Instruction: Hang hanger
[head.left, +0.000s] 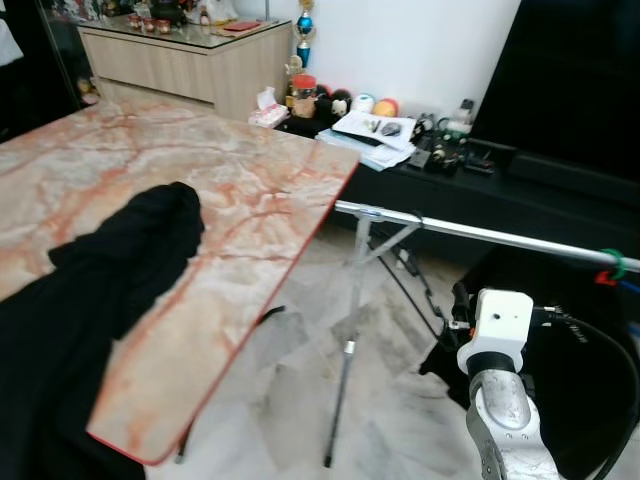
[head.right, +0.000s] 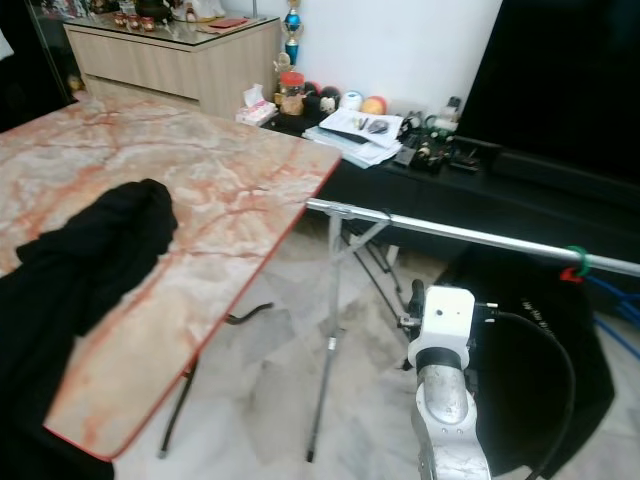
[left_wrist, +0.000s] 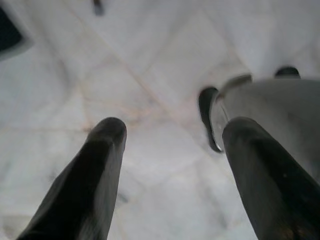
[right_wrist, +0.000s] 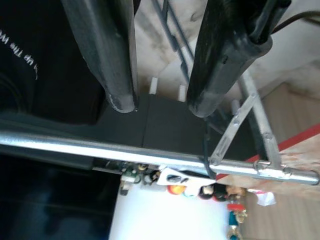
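Nearest to me, at the lower right of my head view, my right arm (head.right: 445, 400) rises in silver with its white wrist block, reaching toward the clothes rail (head.right: 470, 236). Through the wrist camera my right pincer (right_wrist: 162, 102) stands with its two black fingers (right_wrist: 107, 55) moderately parted, nothing between them and nothing touched; their tips sit just short of the shiny rail (right_wrist: 100, 147), which crosses the view beyond them. My left pincer (left_wrist: 172, 135) hangs low over the pale marble floor (left_wrist: 150, 75), fingers spread wide and empty, with a grey rounded part of my own body beside one finger. On my left a black garment (head.left: 90, 290) lies draped over the near end of the pink-veined marble table (head.left: 250, 190), one rounded fold reaching toward the table's middle and the rest spilling off the near edge. I can make out hangers only at the right end of the rail; if one sits in the garment it is hidden. Past the table's right edge the rail runs level from its crossed metal stand (head.left: 355, 300) out to the right, where a green hanger hook and part of a red hanger (head.left: 610, 268) sit on it, with dark cloth (head.right: 520, 350) below. Farther off, a low black bench (head.left: 450, 175) carries papers, small balls and gadgets, and a wooden sideboard (head.left: 190, 60) stands against the white wall.
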